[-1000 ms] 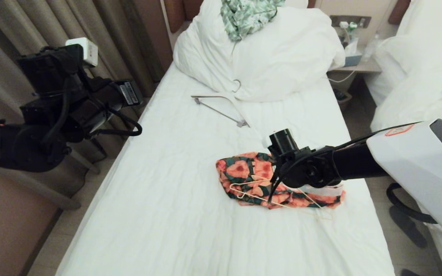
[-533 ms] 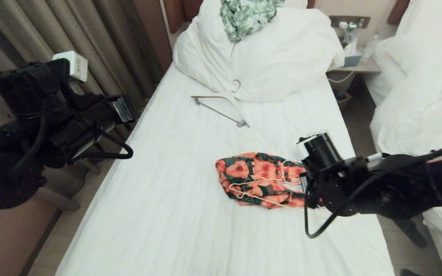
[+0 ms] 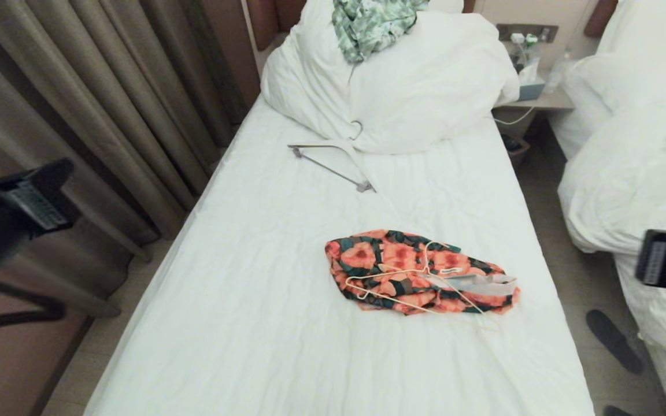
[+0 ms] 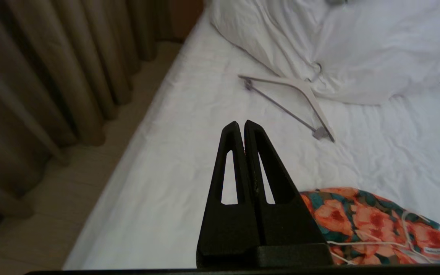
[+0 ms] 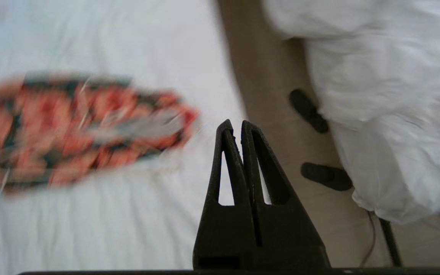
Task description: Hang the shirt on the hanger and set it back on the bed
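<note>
We see the shirt (image 3: 420, 278) crumpled on the bed (image 3: 252, 323), toward four o'clock from the bed's middle, with the hanger (image 3: 408, 286) lying on top of it. Our left claw (image 4: 241, 125) and right claw (image 5: 234, 124) are both clenched, grasping nothing, clear of the shirt.

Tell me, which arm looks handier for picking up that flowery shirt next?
Probably the right. The shirt lies toward the bed's right side, nearer the right gripper; the left gripper hangs over the far left edge.
</note>
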Controlling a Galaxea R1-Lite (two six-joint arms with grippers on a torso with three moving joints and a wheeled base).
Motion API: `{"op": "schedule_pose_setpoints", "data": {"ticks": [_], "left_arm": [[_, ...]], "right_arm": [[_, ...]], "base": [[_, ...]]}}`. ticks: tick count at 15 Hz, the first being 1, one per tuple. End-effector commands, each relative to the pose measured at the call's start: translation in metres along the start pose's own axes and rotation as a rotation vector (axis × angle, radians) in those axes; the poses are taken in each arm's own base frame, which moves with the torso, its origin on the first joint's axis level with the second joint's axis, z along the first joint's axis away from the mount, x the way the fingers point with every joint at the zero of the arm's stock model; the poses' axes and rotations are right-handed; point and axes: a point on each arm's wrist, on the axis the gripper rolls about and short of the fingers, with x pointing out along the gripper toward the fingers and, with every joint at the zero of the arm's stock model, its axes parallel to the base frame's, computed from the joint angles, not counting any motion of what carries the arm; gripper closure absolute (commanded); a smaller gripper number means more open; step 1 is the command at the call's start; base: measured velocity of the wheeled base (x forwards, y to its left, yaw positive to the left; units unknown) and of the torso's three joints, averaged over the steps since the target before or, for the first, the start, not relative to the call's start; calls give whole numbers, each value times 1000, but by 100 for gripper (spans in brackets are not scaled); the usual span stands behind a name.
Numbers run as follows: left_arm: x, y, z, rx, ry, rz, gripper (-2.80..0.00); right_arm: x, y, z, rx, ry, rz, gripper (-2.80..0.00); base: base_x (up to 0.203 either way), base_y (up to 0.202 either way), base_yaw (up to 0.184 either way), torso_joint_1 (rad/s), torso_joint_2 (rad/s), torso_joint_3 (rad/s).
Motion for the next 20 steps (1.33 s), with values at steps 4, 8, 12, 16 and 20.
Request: {"op": "schedule_pose_setpoints", "data": {"ticks": [4,8,12,16,20], "left_arm": [[-118,43,8,12,-100,141,0],[-146,52,-31,51,18,170,0],[-163,58,-68,68,48,176,0],[-171,59,-90,89,65,195,0],[-185,59,-112,100,70,82,0]], "right_arm": [[-76,-107,-8,287,-248,-229,0],[-101,-131,-60,301,-258,-372,0],[-106,-137,-98,285,-242,-338,0],[-115,-142,-122,223,-271,-361,0],[-117,-141,-153,194,-294,-180,0]], "base": [[0,0,0,0,0,0],[0,0,0,0,0,0],[0,0,0,0,0,0],[0,0,0,0,0,0],[0,0,0,0,0,0]]}}
